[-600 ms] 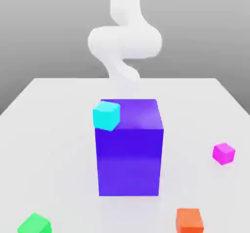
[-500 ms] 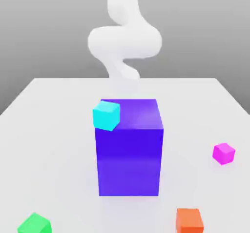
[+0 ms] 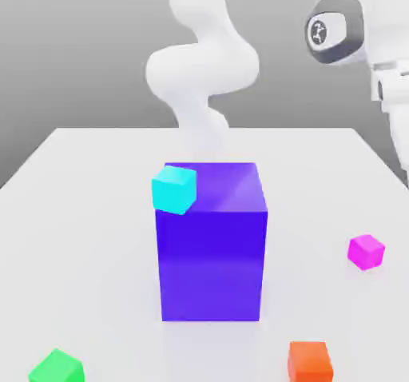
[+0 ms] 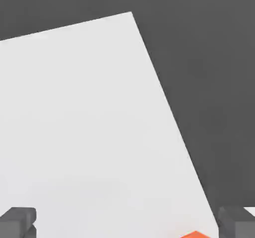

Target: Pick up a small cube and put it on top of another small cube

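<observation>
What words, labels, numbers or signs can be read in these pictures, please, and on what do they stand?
None can be read as text. A round dark disc on the arm's joint, at the exterior view's upper right, bears a small pale mark too blurred to read. The cubes, the big purple block and the table are plain.

The small magenta-pink cube (image 3: pixel 366 252) sits flat on the counter (image 3: pixel 88 212), turned slightly, near the edge at the exterior view's right. The small bright green cube (image 3: pixel 57 368) rests well apart, by the near corner at the exterior view's left.
</observation>
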`<state>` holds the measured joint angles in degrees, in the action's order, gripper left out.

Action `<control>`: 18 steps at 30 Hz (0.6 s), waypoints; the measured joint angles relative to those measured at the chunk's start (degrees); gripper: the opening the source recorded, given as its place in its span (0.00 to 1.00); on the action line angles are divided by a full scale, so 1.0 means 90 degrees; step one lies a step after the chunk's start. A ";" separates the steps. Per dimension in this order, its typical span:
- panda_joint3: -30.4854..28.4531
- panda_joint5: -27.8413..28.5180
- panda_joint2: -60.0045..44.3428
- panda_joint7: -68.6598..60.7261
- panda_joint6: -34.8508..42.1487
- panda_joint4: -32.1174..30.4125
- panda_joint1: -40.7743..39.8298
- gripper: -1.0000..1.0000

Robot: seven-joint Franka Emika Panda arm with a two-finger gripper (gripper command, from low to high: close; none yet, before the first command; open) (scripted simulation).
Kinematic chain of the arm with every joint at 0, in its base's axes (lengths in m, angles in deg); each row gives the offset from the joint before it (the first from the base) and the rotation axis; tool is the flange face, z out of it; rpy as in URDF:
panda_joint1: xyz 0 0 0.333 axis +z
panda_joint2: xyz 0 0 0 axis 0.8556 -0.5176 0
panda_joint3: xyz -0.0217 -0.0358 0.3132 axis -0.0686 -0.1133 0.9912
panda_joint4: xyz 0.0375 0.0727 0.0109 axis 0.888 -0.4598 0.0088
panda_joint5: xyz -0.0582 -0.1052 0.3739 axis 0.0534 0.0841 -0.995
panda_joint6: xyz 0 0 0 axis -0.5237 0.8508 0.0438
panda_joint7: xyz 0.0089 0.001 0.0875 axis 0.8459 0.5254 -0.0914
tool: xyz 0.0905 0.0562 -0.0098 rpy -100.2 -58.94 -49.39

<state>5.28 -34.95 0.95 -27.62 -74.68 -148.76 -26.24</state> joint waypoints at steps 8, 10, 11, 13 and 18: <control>0.0404 0.0992 -0.1662 -0.0911 -0.1025 -0.0676 0.1022 0.50; 0.0166 0.1363 -0.2121 -0.0703 -0.1369 -0.0620 0.1201 0.50; 0.0000 0.1510 -0.2350 -0.0602 -0.1548 -0.0578 0.1338 0.50; -0.0329 0.1739 -0.2807 -0.0429 -0.1913 -0.0487 0.1617 0.50; -0.0446 0.1808 -0.2974 -0.0371 -0.2040 -0.0453 0.1720 0.00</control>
<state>1.27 -18.67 -25.82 -30.96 -93.04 -152.83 -10.76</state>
